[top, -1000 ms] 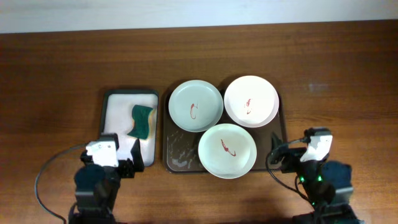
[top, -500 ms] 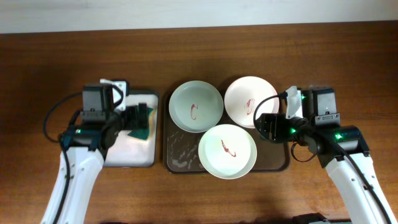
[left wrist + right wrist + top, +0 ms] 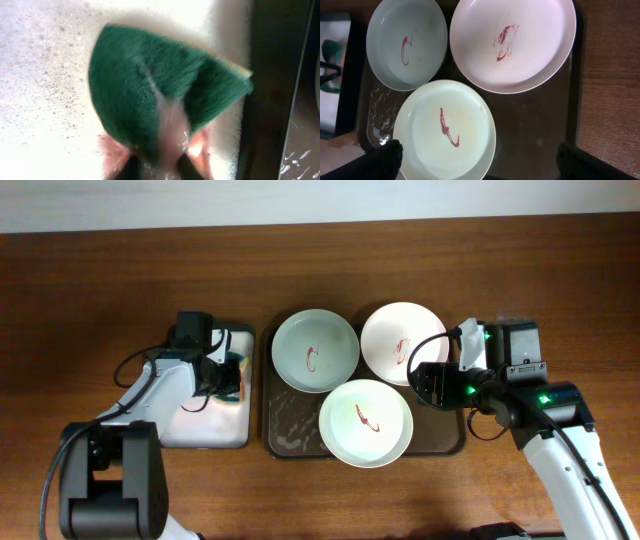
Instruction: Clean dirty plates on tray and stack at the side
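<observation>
The left gripper (image 3: 222,372) sits on the sponge (image 3: 160,95) in the white tray (image 3: 195,420); it's clamped. It wants a square bite mid-sponge. The right gripper (image 3: 480,160), fingers apart, hovers over the plates (image 3: 365,422) on the brown tray (image 3: 290,435).

green plate (image 3: 315,351): back-L on tray, red smear
pink-white plate (image 3: 403,343): back-R, smeared
pale plate (image 3: 365,422): nearest me (smeared too)
tray (image 3: 290,435): dk brown, wet
</observation>
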{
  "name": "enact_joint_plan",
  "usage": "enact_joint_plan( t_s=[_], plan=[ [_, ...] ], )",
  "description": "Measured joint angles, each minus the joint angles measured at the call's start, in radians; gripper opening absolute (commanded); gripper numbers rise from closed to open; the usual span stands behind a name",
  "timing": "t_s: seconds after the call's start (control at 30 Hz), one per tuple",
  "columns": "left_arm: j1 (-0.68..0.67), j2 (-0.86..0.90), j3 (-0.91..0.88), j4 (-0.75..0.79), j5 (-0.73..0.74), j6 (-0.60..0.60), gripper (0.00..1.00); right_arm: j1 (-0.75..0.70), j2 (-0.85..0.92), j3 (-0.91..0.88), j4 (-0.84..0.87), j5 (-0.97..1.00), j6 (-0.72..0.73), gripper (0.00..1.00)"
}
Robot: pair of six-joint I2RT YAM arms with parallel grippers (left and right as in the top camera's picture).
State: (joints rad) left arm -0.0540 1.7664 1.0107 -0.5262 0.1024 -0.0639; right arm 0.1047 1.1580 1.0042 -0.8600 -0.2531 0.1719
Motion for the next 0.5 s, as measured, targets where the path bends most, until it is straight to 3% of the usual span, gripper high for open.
enact_joint_plan(
  t_s=[0.1, 0.23, 0.3, 0.37, 0.47, 0.5],
  plan=[
    [-0.002, 0.001, 0.002, -0.016, 0.000, 0.000, 0.00, 0.000, 0.000, 0.000, 0.000, 0.000, 0.000, 0.96],
    [-0.002, -0.039, 0.024, -0.129, -0.001, 0.000, 0.00, 0.000, 0.079, 0.004, -0.033, -0.001, -0.003, 0.72],
    [-0.002, -0.080, 0.031, -0.162, -0.001, 0.000, 0.00, 0.000, 0.189, 0.006, -0.038, -0.044, -0.025, 0.68],
    [-0.002, -0.080, 0.031, -0.166, -0.001, 0.000, 0.07, 0.003, 0.299, 0.008, -0.039, -0.068, -0.036, 0.62],
    [-0.002, -0.075, -0.006, -0.145, -0.001, -0.008, 0.08, 0.053, 0.478, 0.008, -0.012, -0.088, -0.055, 0.40],
    [-0.002, -0.068, -0.012, -0.143, -0.002, -0.011, 0.08, 0.070, 0.531, 0.008, 0.010, -0.090, -0.060, 0.37]
  ],
)
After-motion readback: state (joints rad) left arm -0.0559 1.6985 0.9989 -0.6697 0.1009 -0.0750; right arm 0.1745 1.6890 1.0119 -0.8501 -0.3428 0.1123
